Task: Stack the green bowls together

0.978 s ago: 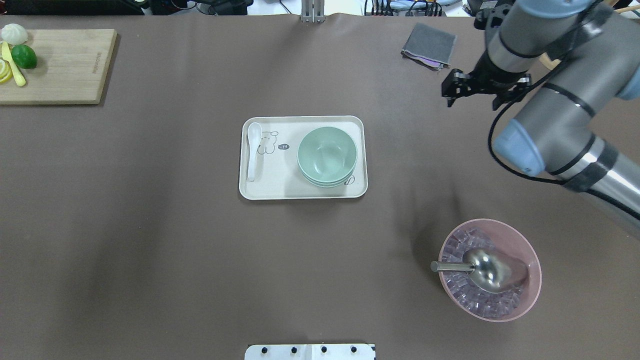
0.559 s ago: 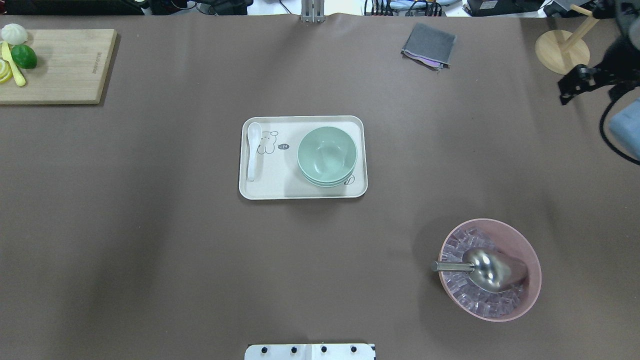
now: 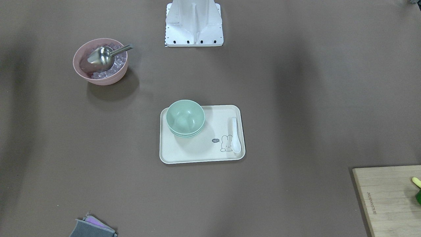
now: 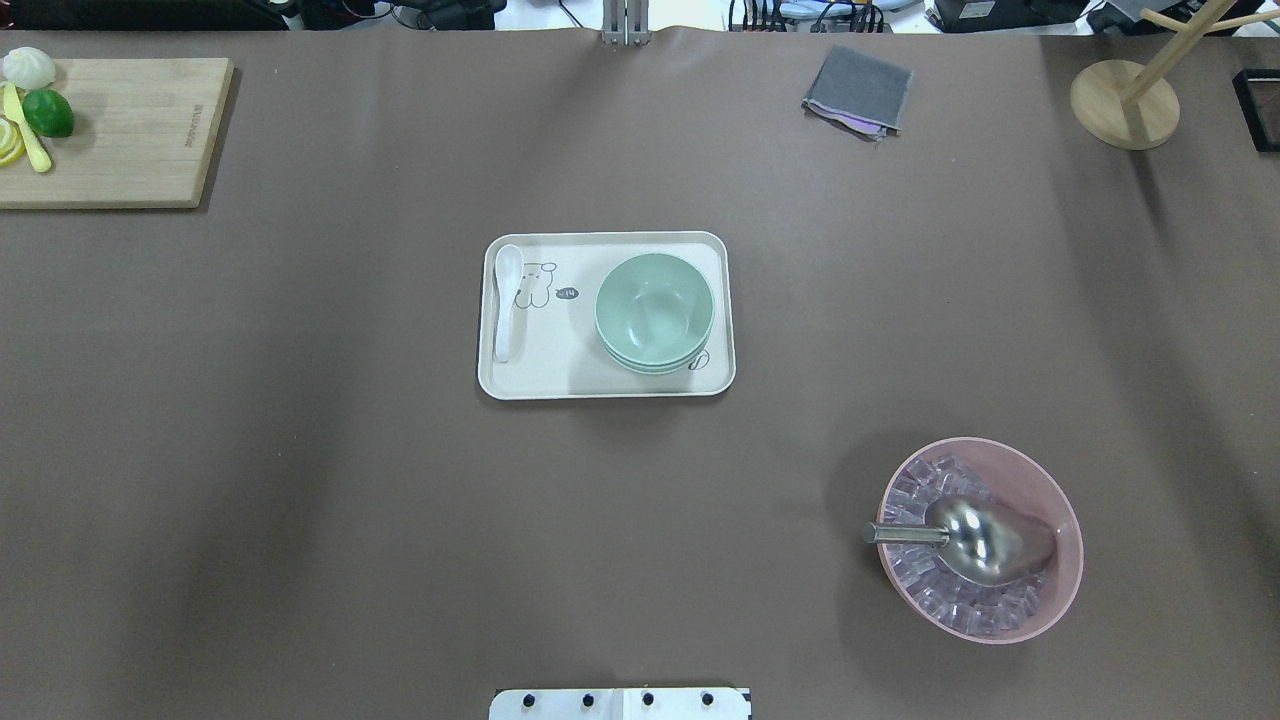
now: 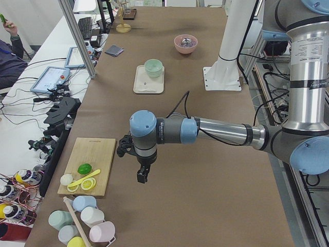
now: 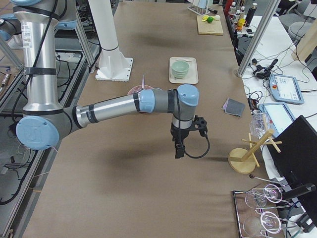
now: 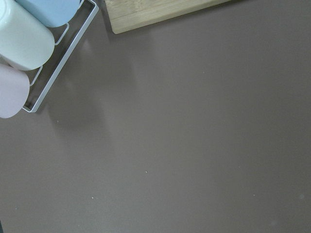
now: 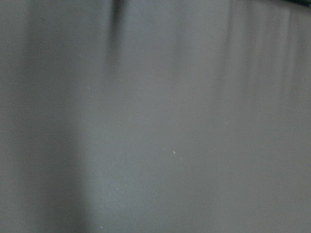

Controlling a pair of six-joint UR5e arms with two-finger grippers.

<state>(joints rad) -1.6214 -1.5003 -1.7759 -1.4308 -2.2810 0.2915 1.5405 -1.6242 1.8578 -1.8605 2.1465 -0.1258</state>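
Observation:
The green bowls [image 4: 654, 312] sit nested in one stack on the right half of a cream tray [image 4: 560, 352] at mid-table; the front-facing view shows the bowls [image 3: 185, 118] on the tray [image 3: 204, 152]. No gripper is near them. My left gripper [image 5: 142, 175] hangs over bare table by the cutting board, far from the tray. My right gripper [image 6: 178, 151] hangs over bare table at the opposite end. Both show only in the side views, so I cannot tell whether either is open or shut. The wrist views show table surface, the left one also cups and the cutting board's edge.
A white spoon [image 4: 507, 300] lies on the tray's left. A pink bowl [image 4: 980, 540] with ice and a metal scoop stands front right. A cutting board [image 4: 120, 130] with fruit, a grey cloth [image 4: 858, 90] and a wooden stand [image 4: 1125, 100] line the far edge. Cups [image 5: 82, 226] sit at the left end.
My right arm has swung out of the overhead view to the right, uncovering the wooden stand. The stacked bowls and tray have not moved.

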